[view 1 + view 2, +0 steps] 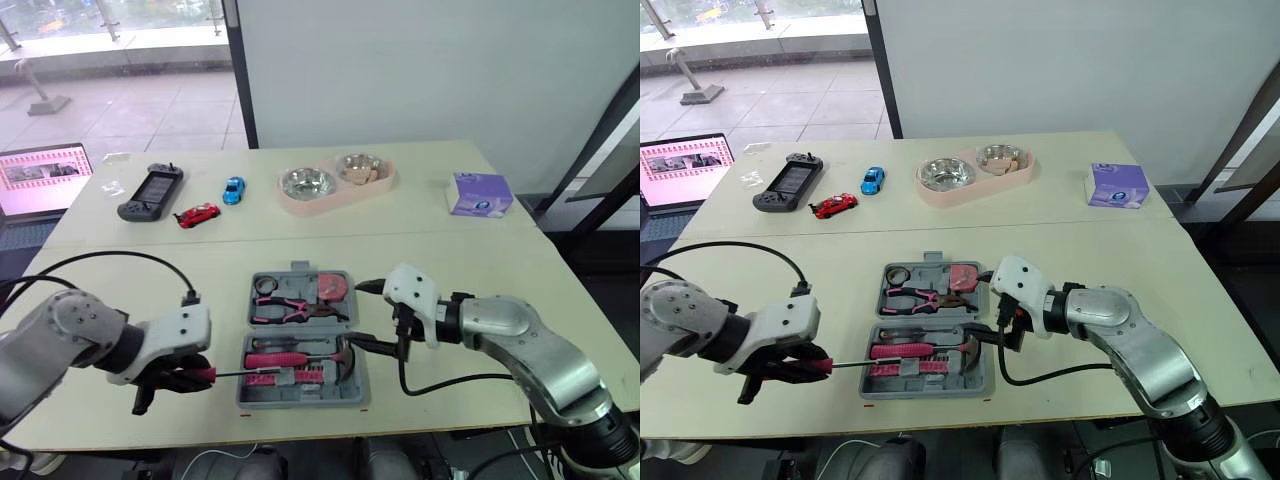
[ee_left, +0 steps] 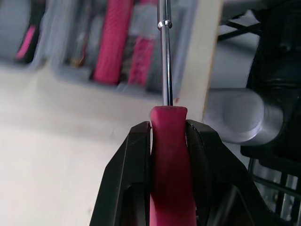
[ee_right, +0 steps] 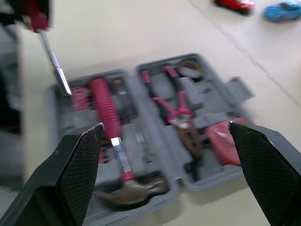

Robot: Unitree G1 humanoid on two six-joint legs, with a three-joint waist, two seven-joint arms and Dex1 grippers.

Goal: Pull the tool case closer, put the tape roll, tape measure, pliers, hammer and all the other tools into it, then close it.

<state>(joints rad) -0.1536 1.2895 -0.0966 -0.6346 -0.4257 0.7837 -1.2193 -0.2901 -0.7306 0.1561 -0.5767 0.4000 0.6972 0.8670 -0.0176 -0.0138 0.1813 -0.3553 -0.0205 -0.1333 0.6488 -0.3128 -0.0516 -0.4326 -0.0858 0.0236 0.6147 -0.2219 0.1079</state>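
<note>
"Well, what worries you?"

"My left claw is clamped on the screwdriver, tip over the tool case at lower centre. My right claw gapes empty at its right edge. Angled wrong (likely enough), the shaft rides the hammer and won't seat."

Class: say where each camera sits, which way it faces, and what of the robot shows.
Eye views: on the head, facing forward and down over the table and open tool case; both arms show.
Left wrist view: along the left gripper, shut on a screwdriver, toward the case.
Right wrist view: along the open right gripper, onto the case.
Shared: every view shows case and screwdriver.
</note>
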